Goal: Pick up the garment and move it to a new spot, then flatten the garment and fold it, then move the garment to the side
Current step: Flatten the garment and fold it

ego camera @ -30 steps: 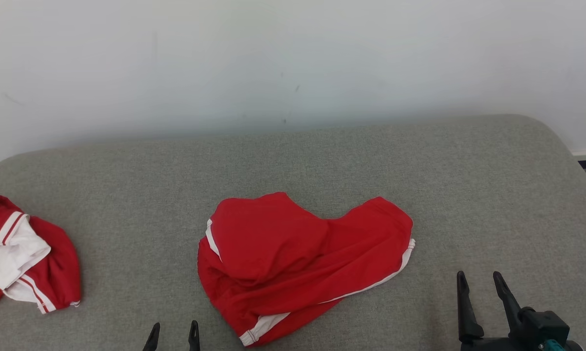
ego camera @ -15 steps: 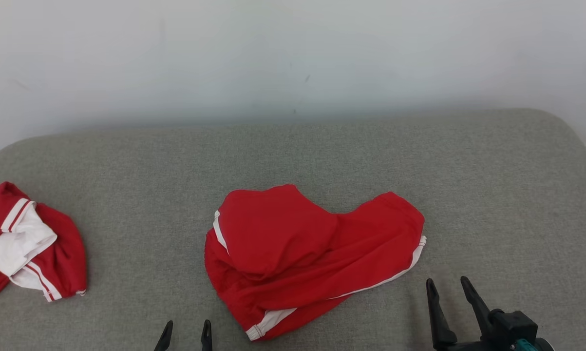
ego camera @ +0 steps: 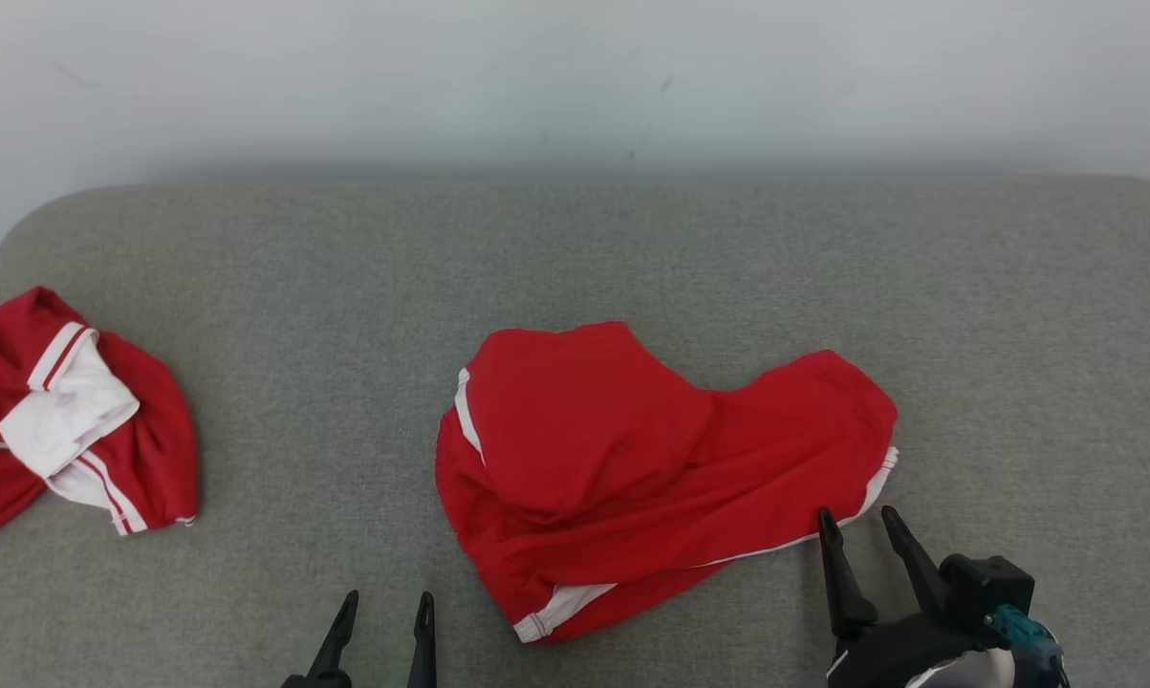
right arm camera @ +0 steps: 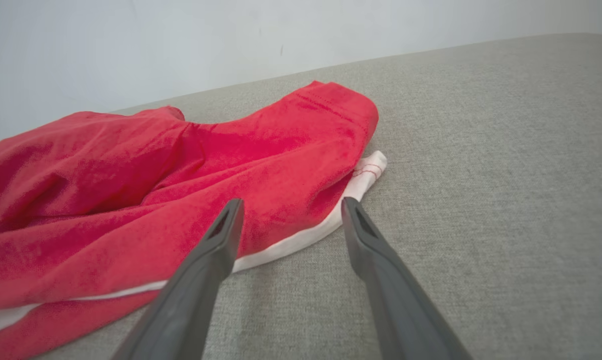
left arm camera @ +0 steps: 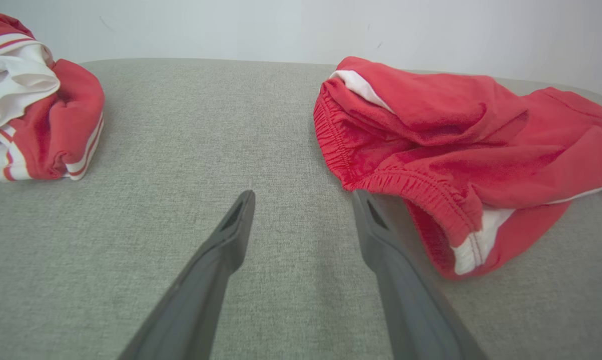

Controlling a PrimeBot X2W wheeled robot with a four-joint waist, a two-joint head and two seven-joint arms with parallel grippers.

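Grey woven pad (ego camera: 632, 248). 2 soft red garments w/ white trim: centre garment (ego camera: 651, 478) crumpled, heart-shaped; side garment (ego camera: 68, 420) bunched. Both spread, empty: left gripper (ego camera: 388, 597), right gripper (ego camera: 857, 513).

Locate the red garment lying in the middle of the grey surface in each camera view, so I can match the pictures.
Head view: red garment at centre, slightly right of middle.
Left wrist view: red garment at the right, reaching the right edge.
Right wrist view: red garment across the left half, white-trimmed corner near centre.
Shared landmark: the white wall along each view's top, behind the grey surface.
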